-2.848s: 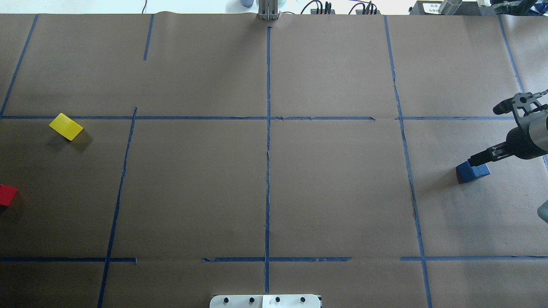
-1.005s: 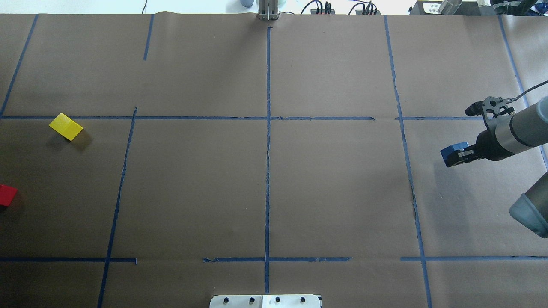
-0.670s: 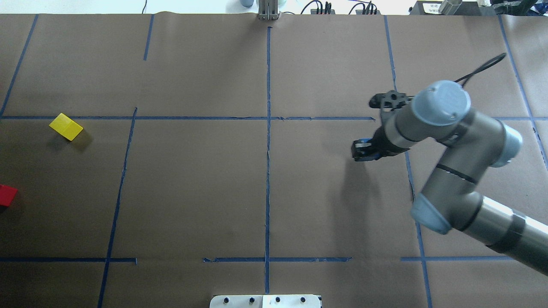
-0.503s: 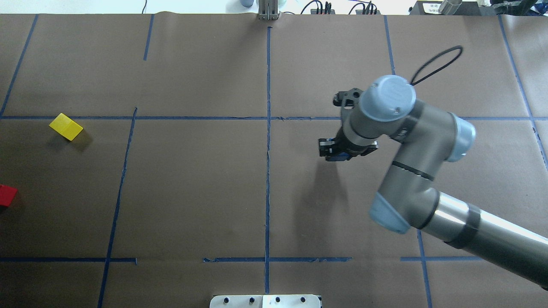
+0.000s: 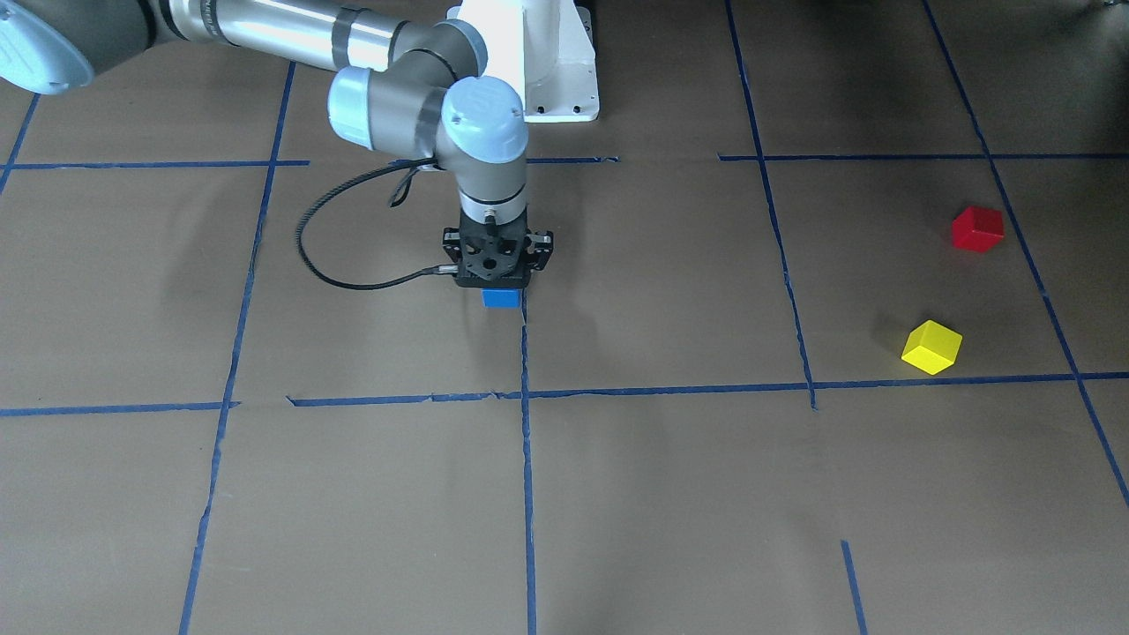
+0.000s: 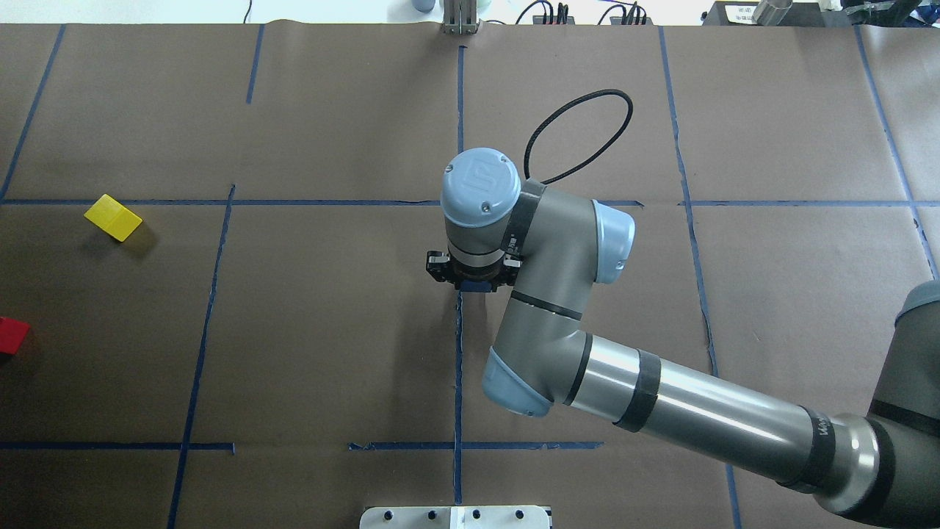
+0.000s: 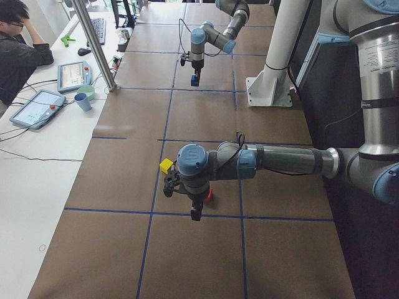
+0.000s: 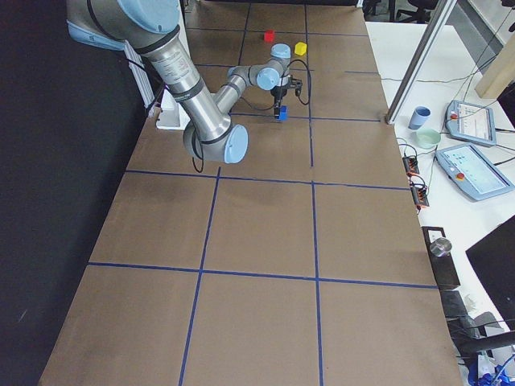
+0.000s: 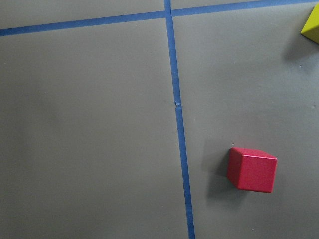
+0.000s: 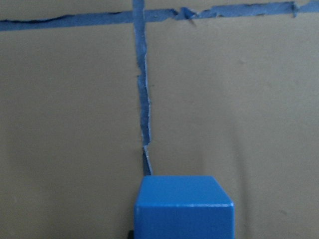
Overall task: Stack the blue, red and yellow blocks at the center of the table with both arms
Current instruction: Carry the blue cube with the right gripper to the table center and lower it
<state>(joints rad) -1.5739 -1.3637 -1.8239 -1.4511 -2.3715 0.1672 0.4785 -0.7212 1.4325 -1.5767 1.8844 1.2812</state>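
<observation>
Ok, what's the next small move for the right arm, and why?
Probably lower the blue block straight down and let go: the right gripper holds it over the middle tape line, while the red block and yellow block lie far off, unstacked.

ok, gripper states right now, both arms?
Right gripper: closed, holding the blue block.
Left gripper: holding nothing; open or closed cannot be told, as it shows only in the side view.

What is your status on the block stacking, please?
Right gripper shut on blue block, at centre tape line. Left gripper near red block, open or closed unclear. Yellow block nearby, both unstacked. Nothing seen blocking.
</observation>
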